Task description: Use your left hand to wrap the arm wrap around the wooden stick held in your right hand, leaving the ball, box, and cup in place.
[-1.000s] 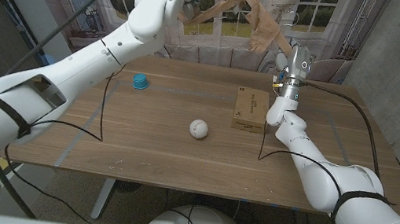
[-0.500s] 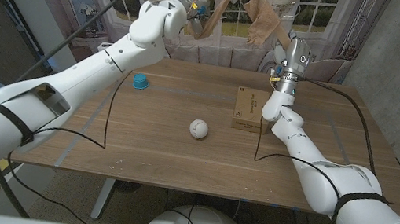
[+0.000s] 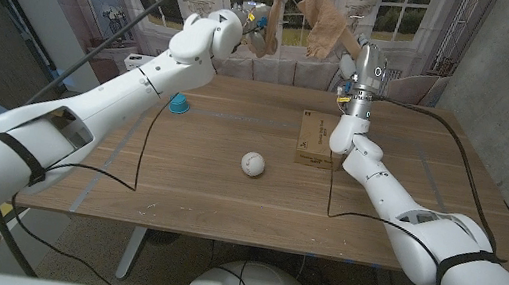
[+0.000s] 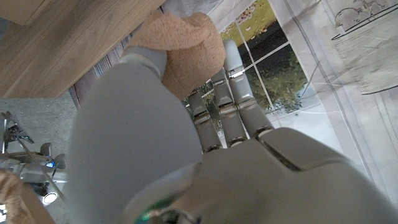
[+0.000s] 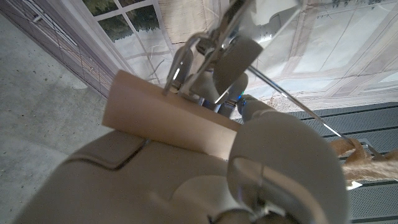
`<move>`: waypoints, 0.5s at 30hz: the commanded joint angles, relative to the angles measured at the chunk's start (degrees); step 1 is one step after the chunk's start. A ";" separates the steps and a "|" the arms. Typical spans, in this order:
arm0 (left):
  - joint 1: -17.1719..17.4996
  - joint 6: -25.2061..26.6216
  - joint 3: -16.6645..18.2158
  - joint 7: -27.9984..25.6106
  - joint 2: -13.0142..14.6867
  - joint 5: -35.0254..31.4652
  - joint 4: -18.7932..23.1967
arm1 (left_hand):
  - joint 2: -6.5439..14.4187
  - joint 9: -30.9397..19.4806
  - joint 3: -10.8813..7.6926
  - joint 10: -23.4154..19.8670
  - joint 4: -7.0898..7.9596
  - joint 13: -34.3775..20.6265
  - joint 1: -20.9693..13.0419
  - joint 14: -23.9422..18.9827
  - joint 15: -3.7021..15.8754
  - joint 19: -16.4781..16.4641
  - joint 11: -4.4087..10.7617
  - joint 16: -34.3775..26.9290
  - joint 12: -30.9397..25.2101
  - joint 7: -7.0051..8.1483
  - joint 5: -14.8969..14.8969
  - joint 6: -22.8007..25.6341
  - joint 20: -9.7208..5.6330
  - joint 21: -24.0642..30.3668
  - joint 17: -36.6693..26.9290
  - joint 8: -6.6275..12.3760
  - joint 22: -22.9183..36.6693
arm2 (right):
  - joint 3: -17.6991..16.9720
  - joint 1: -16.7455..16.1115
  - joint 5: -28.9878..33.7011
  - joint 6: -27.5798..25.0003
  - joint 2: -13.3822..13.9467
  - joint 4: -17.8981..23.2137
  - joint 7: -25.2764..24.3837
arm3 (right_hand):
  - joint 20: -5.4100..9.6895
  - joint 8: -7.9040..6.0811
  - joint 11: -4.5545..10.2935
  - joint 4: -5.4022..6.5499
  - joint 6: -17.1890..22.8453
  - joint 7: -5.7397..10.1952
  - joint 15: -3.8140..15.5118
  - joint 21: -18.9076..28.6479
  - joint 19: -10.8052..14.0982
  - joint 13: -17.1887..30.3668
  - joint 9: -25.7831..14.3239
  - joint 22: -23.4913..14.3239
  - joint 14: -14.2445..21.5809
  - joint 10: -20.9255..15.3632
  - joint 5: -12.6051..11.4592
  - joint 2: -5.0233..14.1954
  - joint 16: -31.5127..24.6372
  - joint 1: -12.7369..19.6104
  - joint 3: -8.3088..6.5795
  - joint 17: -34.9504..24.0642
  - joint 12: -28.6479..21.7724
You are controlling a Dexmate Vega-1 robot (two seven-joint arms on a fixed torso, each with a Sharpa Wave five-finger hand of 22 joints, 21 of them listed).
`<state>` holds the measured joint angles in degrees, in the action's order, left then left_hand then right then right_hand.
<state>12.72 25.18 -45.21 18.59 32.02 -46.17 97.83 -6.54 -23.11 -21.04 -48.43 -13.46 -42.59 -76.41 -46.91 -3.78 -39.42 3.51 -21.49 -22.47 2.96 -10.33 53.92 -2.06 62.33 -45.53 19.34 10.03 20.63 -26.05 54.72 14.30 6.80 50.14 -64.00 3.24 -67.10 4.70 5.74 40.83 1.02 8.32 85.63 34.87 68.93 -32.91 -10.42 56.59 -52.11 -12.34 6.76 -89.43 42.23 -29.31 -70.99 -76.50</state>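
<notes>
While both arms reached up and away over the far edge, the near half of the desk (image 3: 224, 209) lay as bare wood with only thin black cables looping across it. Farther in, a white ball (image 3: 251, 163) sat alone near the middle, well apart from everything. Beyond it to the right lay a flat brown box (image 3: 317, 138), dark print on its lid too small to read. To the left, near the far edge, stood a small blue cup (image 3: 179, 103), partly behind the left forearm. Past the desk's back edge, both hands were raised before the windows. The right hand (image 3: 360, 65) gripped the wooden stick (image 5: 165, 116), which the right wrist view showed lying across its palm with the fingers (image 5: 186, 59) curled over it. The tan arm wrap (image 3: 316, 12) hung in the air between the two hands, its right part draped at the right hand. The left hand (image 3: 248, 28) pinched the wrap's other end, fingers (image 4: 214, 109) pressed into the cloth in the left wrist view.
</notes>
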 commanded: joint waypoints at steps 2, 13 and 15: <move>-0.52 -3.76 -3.51 -3.83 -1.38 4.42 -4.77 | 10.30 -0.38 -4.34 -0.55 4.07 -0.20 -10.11 -10.41 14.59 -1.51 -0.19 -0.42 -0.21 -6.94 -0.45 8.36 -10.16 0.24 -0.28 0.17 0.20 | 10.47 0.96 -17.13 -3.83 4.79 4.84 0.19 | 5.03 -0.44 0.13 -0.29 0.34 -0.22 3.62 0.28 0.60 0.19 -0.24 -0.06 0.71 -0.31 0.02 3.13 -0.36 -1.89 -0.20 -0.19 -0.49; -2.28 -2.62 -4.20 -3.34 -0.32 2.69 -1.73 | 10.23 -0.40 -4.25 -0.55 4.02 -0.34 -10.17 -10.42 14.61 -1.56 -0.20 -0.41 -0.14 -6.99 -0.44 8.48 -10.16 0.22 -0.41 0.13 0.20 | 11.82 1.60 -13.70 -9.43 5.39 3.17 0.00 | 5.19 -0.49 0.03 -0.29 0.22 -0.18 3.61 0.30 0.47 0.40 -0.14 -0.07 0.77 -0.11 0.06 3.08 -0.33 -1.87 -0.20 -0.20 -0.84; -2.35 -1.95 -3.96 -2.79 0.36 1.81 0.09 | 10.25 -0.39 -4.25 -0.60 4.03 -0.33 -10.16 -10.51 14.58 -1.57 -0.06 -0.39 -0.13 -6.97 -0.44 8.51 -10.15 0.22 -0.35 0.12 0.20 | 11.63 2.30 -13.45 -9.58 4.87 0.79 0.00 | 5.24 -0.46 -0.09 -0.28 0.14 -0.33 3.61 0.28 0.36 0.32 -0.08 -0.07 0.76 0.01 0.07 3.08 -0.32 -1.87 -0.20 -0.20 -0.79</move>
<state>11.41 22.20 -48.85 15.47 30.99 -42.89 94.06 -6.69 -23.12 -21.03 -48.54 -13.45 -42.92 -76.56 -46.92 -3.78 -39.42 3.38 -21.70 -22.28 2.96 -10.41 53.93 -2.06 62.28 -45.54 19.10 10.02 30.06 -25.37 41.55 8.32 11.43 54.96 -63.99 3.24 -67.23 4.70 5.66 41.05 0.81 8.32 85.63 34.87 69.23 -32.91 -10.42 56.59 -52.11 -12.34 6.76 -89.34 42.23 -29.24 -71.05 -77.16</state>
